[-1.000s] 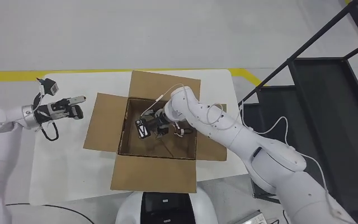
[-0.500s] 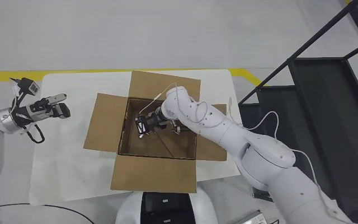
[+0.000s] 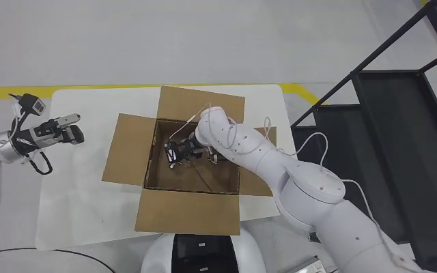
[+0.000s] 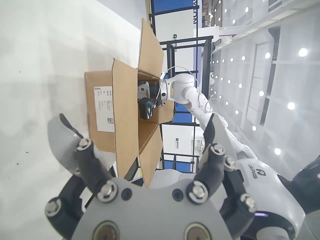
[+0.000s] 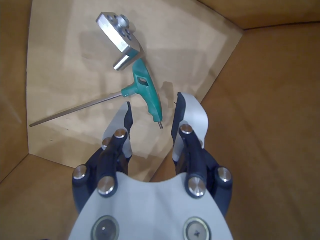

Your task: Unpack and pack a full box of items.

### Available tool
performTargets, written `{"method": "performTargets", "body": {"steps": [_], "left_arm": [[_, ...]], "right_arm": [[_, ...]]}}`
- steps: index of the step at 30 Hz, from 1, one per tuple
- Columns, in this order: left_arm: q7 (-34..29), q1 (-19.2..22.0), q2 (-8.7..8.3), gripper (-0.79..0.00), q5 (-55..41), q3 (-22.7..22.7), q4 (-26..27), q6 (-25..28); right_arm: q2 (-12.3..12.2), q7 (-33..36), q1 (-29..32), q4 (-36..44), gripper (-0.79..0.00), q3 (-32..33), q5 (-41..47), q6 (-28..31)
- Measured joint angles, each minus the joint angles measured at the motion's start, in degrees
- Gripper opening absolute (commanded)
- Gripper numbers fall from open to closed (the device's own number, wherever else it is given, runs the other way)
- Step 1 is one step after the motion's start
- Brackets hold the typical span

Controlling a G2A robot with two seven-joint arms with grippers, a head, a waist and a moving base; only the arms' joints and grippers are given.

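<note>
**A:** Box [image 3: 198, 102] first. Where is it from the top?

**B:** Open on the white table [image 3: 82, 198], flaps spread. The right gripper [image 3: 174, 153] is down inside it, and the left gripper [image 3: 76, 132] hovers over the table, well apart from it.

**A:** Left wrist?

**B:** The left gripper [image 4: 137, 123] is spread wide with nothing in it, and the box [image 4: 100, 106] stands beyond.

**A:** Right wrist?

**B:** The right gripper [image 5: 153, 103] is apart, unclamped, over the box floor. The green end of the T-handle hex key [image 5: 147, 93] shows between its fingers, with a metal block [image 5: 117, 36] just beside the top of the handle.

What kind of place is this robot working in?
Likely an industrial hall or robotics test floor: a yellow line marks the pale floor, black metal stairs stand beside the white table, and rows of ceiling lights hang high overhead.
</note>
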State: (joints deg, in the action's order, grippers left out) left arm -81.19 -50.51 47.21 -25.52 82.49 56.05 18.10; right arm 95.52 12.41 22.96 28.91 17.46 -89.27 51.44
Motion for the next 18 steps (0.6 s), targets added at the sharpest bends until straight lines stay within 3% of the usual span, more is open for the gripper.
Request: {"method": "performTargets", "body": {"steps": [6, 18], "left_arm": [[0.51, -0.66, -0.28, 0.000, 0.11, 0.38, 1.08, -0.50], [1.40, -1.94, -0.66, 0.000, 0.00, 0.68, 3.27, -1.38]], "right_arm": [[2.10, -2.93, -0.74, -4.84, -0.317, -0.80, -1.10, 0.18], [5.15, -6.96, -1.88, -11.32, -0.468, -1.76, -2.92, 1.14]]}}
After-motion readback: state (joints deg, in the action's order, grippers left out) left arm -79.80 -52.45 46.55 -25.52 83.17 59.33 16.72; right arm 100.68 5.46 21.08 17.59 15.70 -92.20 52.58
